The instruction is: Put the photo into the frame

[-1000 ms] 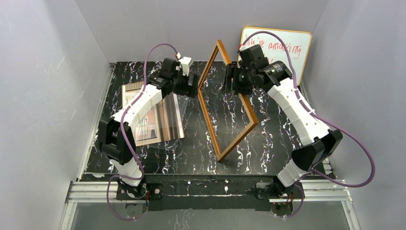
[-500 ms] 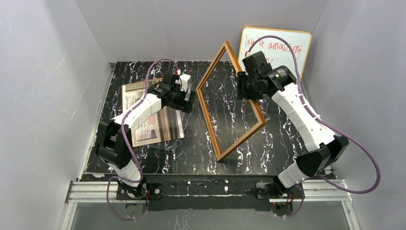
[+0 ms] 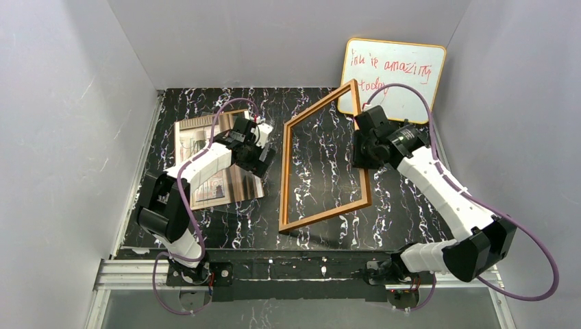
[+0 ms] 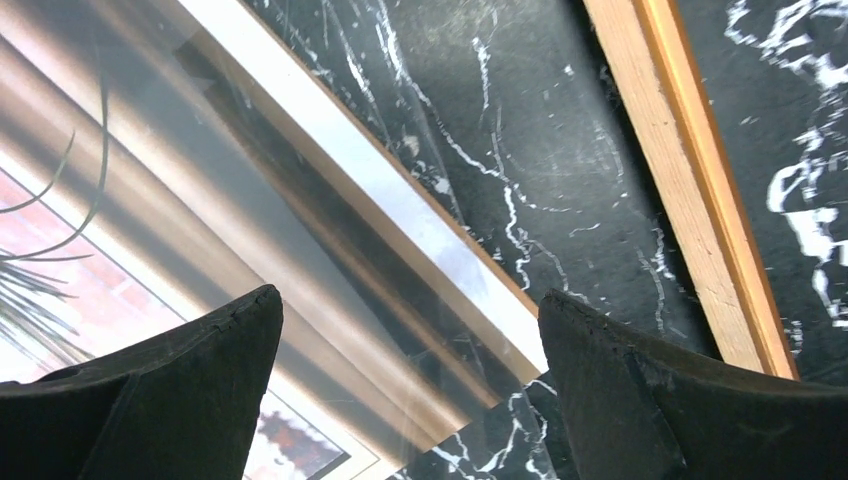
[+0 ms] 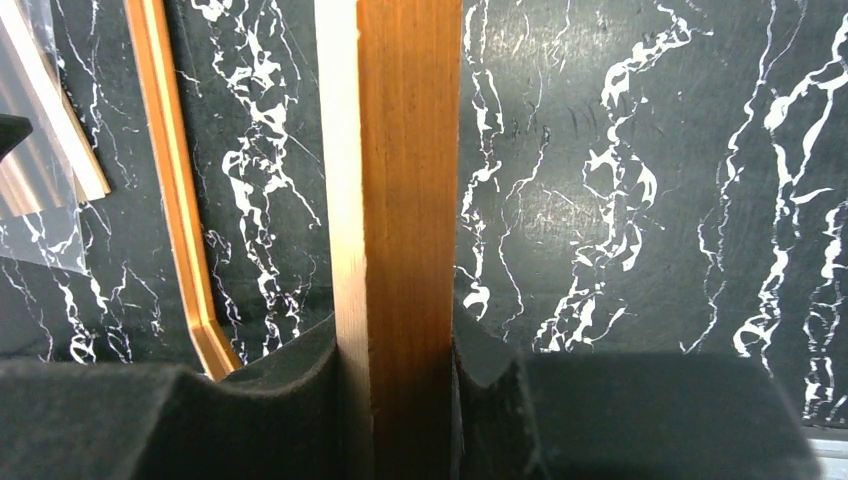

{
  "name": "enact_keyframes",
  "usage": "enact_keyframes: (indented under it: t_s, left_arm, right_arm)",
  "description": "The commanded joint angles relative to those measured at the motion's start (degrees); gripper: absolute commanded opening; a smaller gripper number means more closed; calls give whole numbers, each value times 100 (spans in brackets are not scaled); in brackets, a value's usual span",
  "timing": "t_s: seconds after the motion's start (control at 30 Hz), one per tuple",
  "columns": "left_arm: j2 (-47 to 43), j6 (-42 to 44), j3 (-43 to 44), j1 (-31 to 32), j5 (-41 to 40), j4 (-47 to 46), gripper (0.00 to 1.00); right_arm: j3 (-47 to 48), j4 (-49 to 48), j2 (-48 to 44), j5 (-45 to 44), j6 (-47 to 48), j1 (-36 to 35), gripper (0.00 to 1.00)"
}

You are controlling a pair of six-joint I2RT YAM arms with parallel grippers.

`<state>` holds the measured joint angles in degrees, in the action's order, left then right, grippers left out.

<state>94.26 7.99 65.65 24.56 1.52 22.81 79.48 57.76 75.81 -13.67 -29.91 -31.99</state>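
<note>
Frame being positioned: right gripper [image 5: 400,400] pinches the frame [image 3: 325,216]; left gripper [image 4: 410,380], spread over the photo [image 4: 150,230] beside it, should grasp next.

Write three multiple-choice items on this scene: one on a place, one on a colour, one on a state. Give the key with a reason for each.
1. Where is the photo?
A. Flat on the table, left of the frame
B. Inside the frame
C. Leaning on the back wall

2. In what colour is the whiteboard written on?
A. Blue
B. Red
C. Green

3. How do the jaws of the right arm stand?
A. Open above the table
B. Shut on the photo
C. Shut on a side rail of the frame

Key:
1 A, the top view shows the photo lying on the table beside the frame.
2 B, the handwritten strokes on the board are red.
3 C, the right wrist view shows the wooden rail pressed between them.
</note>
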Motion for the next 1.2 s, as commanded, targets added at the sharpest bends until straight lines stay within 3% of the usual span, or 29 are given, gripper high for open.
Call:
enact_keyframes:
  t_s: [0.0, 0.27, 1.17]
  left_arm:
    - [-278, 297, -169, 5, -363, -46, 98]
    - [-294, 351, -372, 5, -502, -229, 98]
    - [243, 584, -751, -3, -1016, -865, 98]
  right_arm:
    - [-644, -525, -143, -401, -37, -38, 18]
    - [-1590, -1225, -70, -538, -140, -30, 19]
    - [-2658, -2339, 1619, -1133, -81, -34, 25]
